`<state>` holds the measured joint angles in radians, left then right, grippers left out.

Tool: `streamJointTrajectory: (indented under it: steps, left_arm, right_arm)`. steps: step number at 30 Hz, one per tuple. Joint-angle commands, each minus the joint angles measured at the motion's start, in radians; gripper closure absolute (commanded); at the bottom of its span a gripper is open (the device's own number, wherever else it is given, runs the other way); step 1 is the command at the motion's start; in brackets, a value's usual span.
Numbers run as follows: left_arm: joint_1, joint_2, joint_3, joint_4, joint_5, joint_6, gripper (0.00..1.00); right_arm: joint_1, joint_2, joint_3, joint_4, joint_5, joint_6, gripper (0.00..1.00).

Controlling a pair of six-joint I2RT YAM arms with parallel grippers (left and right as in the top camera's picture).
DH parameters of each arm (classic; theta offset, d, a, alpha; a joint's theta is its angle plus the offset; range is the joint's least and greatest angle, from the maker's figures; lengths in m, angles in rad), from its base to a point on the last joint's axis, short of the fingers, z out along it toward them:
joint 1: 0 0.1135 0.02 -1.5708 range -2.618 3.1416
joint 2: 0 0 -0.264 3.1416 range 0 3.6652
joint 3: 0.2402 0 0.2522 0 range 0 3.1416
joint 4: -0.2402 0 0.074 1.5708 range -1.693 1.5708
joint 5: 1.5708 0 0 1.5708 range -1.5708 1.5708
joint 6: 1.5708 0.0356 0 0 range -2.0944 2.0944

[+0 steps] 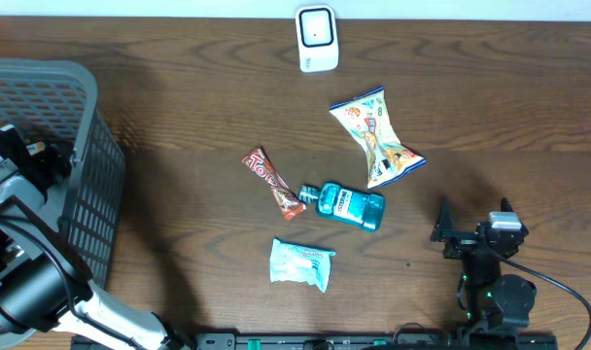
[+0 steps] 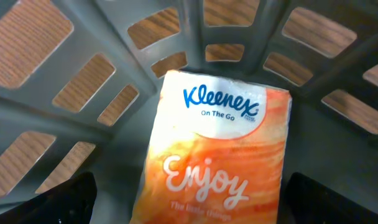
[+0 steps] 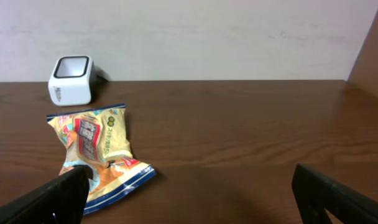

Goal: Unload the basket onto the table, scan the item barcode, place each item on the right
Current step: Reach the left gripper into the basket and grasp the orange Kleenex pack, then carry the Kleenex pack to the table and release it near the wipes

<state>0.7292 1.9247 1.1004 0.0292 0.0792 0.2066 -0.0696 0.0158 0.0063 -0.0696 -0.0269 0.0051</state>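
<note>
An orange Kleenex tissue pack (image 2: 217,155) lies flat on the floor of the grey basket (image 2: 114,134). My left gripper (image 2: 195,202) hangs over it, open, with a dark finger on each side and neither touching the pack. In the overhead view the left arm (image 1: 18,160) reaches down into the basket (image 1: 52,78). The white barcode scanner (image 1: 316,38) stands at the table's far edge. My right gripper (image 1: 473,222) is open and holds nothing, raised at the front right. Its wrist view looks toward the scanner (image 3: 70,80).
On the table lie a yellow snack bag (image 1: 377,136), also the snack bag (image 3: 96,149) in the right wrist view, a red chocolate bar (image 1: 273,183), a teal mouthwash bottle (image 1: 346,205) and a pale blue tissue pack (image 1: 301,264).
</note>
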Motion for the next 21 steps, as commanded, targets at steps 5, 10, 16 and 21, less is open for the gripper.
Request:
streamJointTrajectory:
  steps: [5, 10, 16, 21]
  left_arm:
    - [-0.028, 0.069, 0.002, -0.016, -0.009, 0.009, 0.45]
    - [-0.027, 0.052, 0.002, -0.032, -0.01, 0.003, 0.56]
    - [-0.027, -0.061, 0.002, -0.042, -0.021, -0.006, 0.57]
    - [-0.026, -0.261, 0.002, -0.043, -0.021, -0.08, 0.62]
  right_arm:
    - [0.004, -0.003, -0.001, -0.003, -0.002, -0.014, 0.01]
    - [0.004, -0.003, -0.001, -0.003, -0.002, -0.014, 0.01]
    - [0.004, -0.003, -0.001, -0.003, -0.002, -0.014, 0.01]
    - [0.004, -0.003, 0.0, -0.003, -0.002, -0.014, 0.01]
